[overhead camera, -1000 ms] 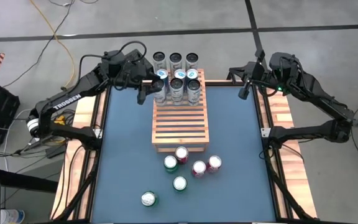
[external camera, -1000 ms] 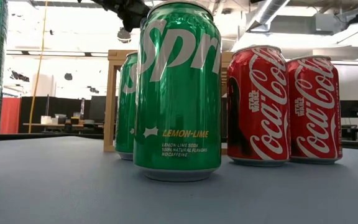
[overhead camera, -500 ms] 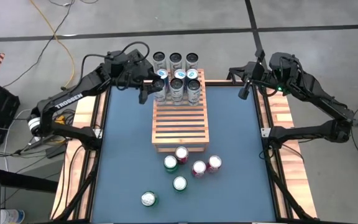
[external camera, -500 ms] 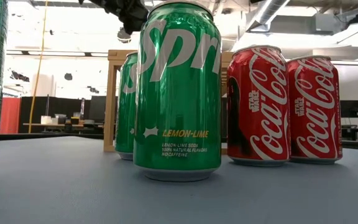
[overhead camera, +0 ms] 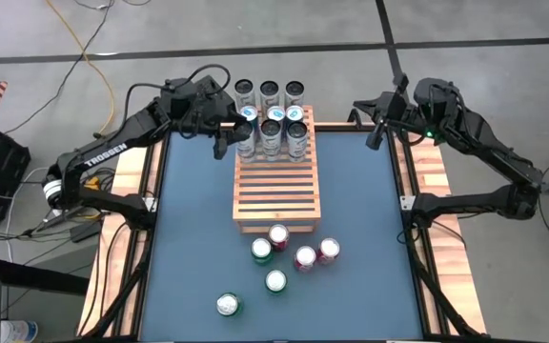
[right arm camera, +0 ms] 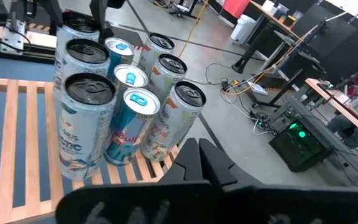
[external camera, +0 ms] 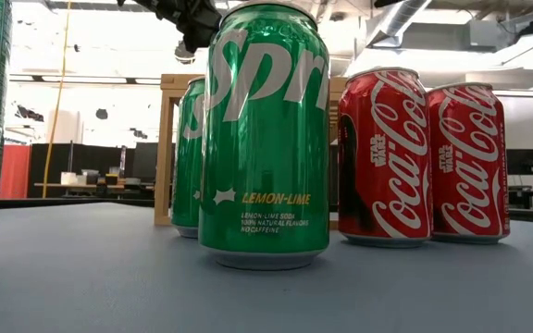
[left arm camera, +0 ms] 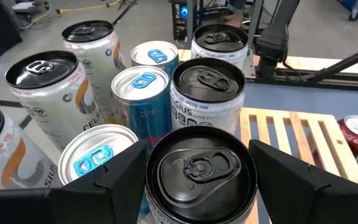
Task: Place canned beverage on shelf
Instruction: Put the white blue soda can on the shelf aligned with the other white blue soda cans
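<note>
The shelf point(overhead camera: 276, 191) lies mid-table, and several tall cans stand upright on its far end. Three black-topped cans point(overhead camera: 269, 90) stand on its far edge. My left gripper point(overhead camera: 239, 141) is at the shelf's far left corner, shut on a black-topped white can point(left arm camera: 201, 168) beside a matching can point(left arm camera: 209, 93) and blue-topped cans point(left arm camera: 140, 93). My right gripper point(overhead camera: 375, 129) hangs shut above the table's far right corner, touching nothing; its fingers point(right arm camera: 197, 168) point toward the cans. My left gripper pinches the can between its two fingers point(left arm camera: 120, 171), one on each side of the wall just under the rim point(left arm camera: 157, 199). The fingers reach in nearly level from the table's left. The can stands upright, its top level with its neighbours; its bottom is hidden.
Several loose cans stand on the blue mat near the shelf's near end: red Coke cans point(overhead camera: 304, 257) and green Sprite cans point(overhead camera: 261, 251), with one more point(overhead camera: 228, 305) near the front edge. The low view is filled by a Sprite can point(external camera: 265, 139) and Coke cans point(external camera: 382, 153).
</note>
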You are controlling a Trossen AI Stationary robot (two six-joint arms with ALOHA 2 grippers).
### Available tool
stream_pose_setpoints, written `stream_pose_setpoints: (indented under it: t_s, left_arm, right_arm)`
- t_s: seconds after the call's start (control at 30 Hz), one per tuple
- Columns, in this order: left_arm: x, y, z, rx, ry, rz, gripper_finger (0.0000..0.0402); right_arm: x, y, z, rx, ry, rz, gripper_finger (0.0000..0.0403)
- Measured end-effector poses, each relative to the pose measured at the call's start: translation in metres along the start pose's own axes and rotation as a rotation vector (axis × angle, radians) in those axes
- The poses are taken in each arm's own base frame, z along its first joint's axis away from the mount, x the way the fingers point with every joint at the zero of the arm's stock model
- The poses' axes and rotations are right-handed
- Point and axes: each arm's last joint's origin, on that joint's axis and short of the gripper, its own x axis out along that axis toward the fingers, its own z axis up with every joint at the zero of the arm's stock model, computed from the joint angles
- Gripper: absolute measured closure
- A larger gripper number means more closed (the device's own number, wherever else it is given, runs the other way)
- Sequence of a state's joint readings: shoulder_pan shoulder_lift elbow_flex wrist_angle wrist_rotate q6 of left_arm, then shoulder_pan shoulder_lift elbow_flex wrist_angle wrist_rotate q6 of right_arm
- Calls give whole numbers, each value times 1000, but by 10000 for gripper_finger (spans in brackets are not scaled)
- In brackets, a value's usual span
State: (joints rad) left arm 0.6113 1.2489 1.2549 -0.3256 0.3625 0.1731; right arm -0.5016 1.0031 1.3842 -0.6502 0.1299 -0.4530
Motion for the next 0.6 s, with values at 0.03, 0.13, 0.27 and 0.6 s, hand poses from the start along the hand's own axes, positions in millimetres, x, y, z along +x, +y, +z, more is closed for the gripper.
stream_pose_setpoints:
  t_s: [0.03,0.13,0.27,0.6]
  left_arm:
    - [0,0,0,0,0,-2,158]
    - [1,-1,0,9,0,-4,157]
    - [1,-1,0,8,1,2,155]
    - [1,0,0,-50,4,17,118]
  right_arm:
    - [0,0,0,0,0,-1,403]
    - [0,-2,-1,3,4,-9,403]
    - [0,-2,-1,4,6,-11,403]
    - [0,-2,-1,4,6,-11,403]
